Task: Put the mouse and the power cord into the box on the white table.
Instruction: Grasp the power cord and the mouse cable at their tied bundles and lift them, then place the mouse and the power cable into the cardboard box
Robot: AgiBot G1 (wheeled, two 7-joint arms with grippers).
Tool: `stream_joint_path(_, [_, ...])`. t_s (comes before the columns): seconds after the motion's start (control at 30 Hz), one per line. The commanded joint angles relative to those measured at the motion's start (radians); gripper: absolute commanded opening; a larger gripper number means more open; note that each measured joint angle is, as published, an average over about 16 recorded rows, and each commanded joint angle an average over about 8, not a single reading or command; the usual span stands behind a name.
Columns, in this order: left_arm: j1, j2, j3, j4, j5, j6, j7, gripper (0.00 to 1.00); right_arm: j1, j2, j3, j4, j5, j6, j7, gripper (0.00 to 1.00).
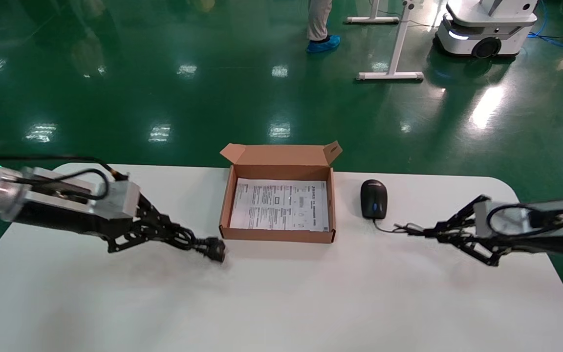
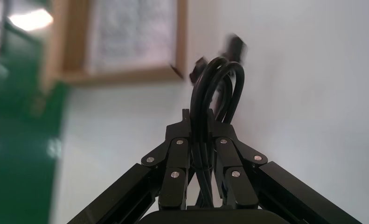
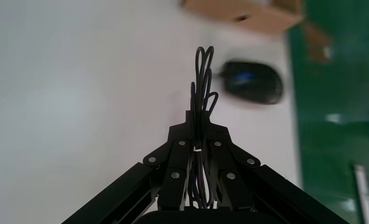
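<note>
Box (image 1: 278, 209) on white table (image 1: 281, 303) holds only a printed sheet (image 1: 280, 204).

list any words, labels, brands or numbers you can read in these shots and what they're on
Nothing can be read in any view.
Paper sheet lining the box: rows of print and small diagrams, too small to read.
Mouse: only a blue-lit wheel, no brand visible.
Power cord in the left gripper: no markings visible.
Right gripper, shut on the mouse's thin cable: no label.
</note>
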Motion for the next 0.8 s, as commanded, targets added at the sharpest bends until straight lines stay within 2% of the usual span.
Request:
stream_joint_path(0.03, [-0.014, -0.029, -0.025, -0.015, -0.042, 0.04, 0.007, 0.0, 0.029, 0.02, 0.011, 0.011, 0.015, -0.025, 0.012, 0.0])
stream_joint_path(0.2, [-0.067, -0.111, -0.088, -0.099, -0.17, 0.02, -0.051, 0.0, 0.123, 0.019, 0.043, 0.061, 0.057, -0.029, 0.072, 0.0])
stream_joint_path(0.3, [-0.09, -0.126, -0.126, -0.137, -0.227, -0.038, -0.109, 0.0, 0.165, -0.01, 0.06, 0.085, 0.08, -0.012, 0.101, 0.0])
stream_joint_path(0.57, [-0.108, -0.049, -0.155, -0.224, -0.247, -0.231, -0.251, 0.0, 0.208, -0.137, 0.084, 0.095, 0.119, 0.068, 0.132, 0.0])
stream_joint_path(0.8, [-0.113, 0.033, -0.132, -0.211, -0.208, -0.314, -0.286, 0.0, 0.182, -0.248, 0.083, 0.06, 0.13, 0.1, 0.113, 0.0])
